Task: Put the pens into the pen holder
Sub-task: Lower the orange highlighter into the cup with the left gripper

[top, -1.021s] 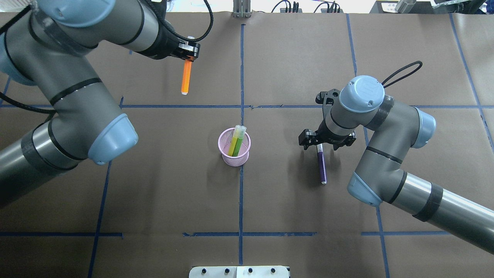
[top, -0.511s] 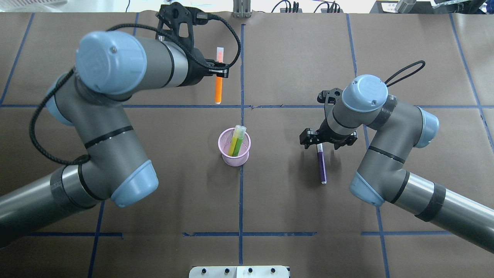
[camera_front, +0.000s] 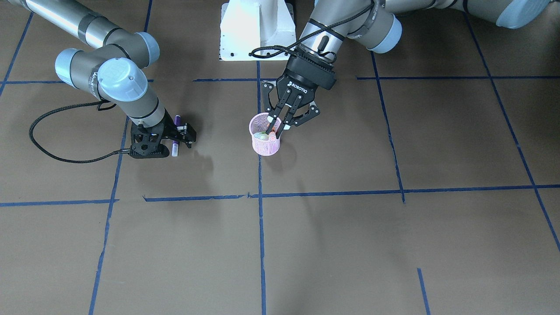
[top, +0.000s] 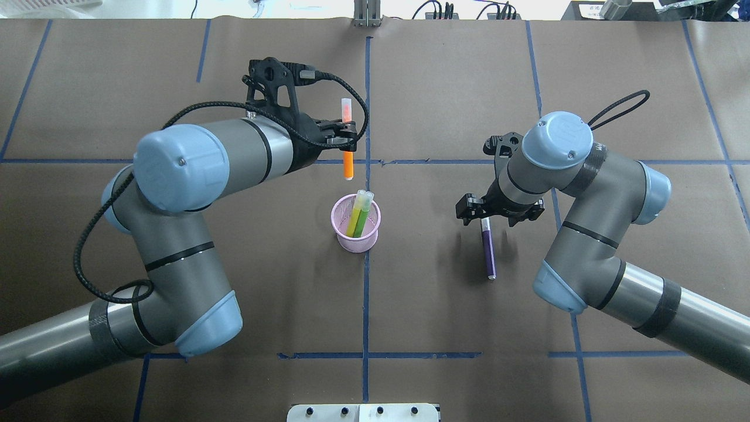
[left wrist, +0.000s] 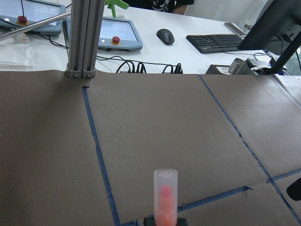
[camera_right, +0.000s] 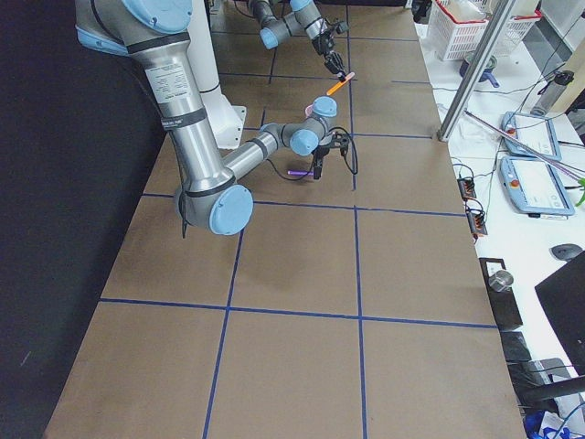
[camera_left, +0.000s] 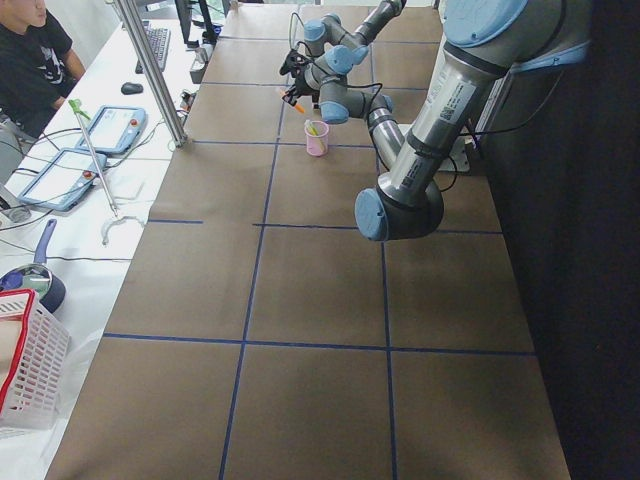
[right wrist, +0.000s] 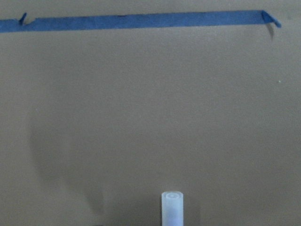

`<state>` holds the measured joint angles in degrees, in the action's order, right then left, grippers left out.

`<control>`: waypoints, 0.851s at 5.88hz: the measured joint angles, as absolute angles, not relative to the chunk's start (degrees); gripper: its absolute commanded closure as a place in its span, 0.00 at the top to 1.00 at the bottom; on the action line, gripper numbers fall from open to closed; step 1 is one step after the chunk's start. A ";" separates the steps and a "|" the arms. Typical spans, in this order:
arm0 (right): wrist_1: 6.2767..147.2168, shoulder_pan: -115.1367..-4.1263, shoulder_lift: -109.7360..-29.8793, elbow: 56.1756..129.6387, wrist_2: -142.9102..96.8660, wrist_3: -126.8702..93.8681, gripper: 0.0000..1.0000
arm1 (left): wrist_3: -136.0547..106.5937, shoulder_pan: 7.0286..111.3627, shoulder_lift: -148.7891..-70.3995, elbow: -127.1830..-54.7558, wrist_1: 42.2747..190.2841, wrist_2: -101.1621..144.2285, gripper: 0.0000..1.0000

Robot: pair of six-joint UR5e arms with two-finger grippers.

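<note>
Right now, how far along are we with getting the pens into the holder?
Done: a yellow pen and a green pen stand in the pink pen holder. In hand: the left gripper holds the orange pen near the holder, not yet in. Left: the purple pen lies on the table under the right gripper; grip unclear.

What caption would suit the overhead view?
Left end effector holds an orange pen near the pink cup containing two pens.
</note>
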<state>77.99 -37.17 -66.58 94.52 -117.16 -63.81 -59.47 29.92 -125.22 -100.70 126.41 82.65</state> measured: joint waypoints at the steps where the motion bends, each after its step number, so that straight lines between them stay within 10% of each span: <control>1: 78.16 -37.18 -66.56 94.55 -117.16 -63.81 1.00 | -59.47 28.49 -125.14 -98.37 128.90 80.85 0.00; 5: 78.26 -37.09 -66.45 94.57 -117.16 -63.81 1.00 | -60.01 26.48 -124.09 -94.89 130.79 80.07 0.00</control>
<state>78.26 -37.09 -66.45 94.57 -117.16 -63.81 -60.01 26.48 -124.09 -94.89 130.79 80.07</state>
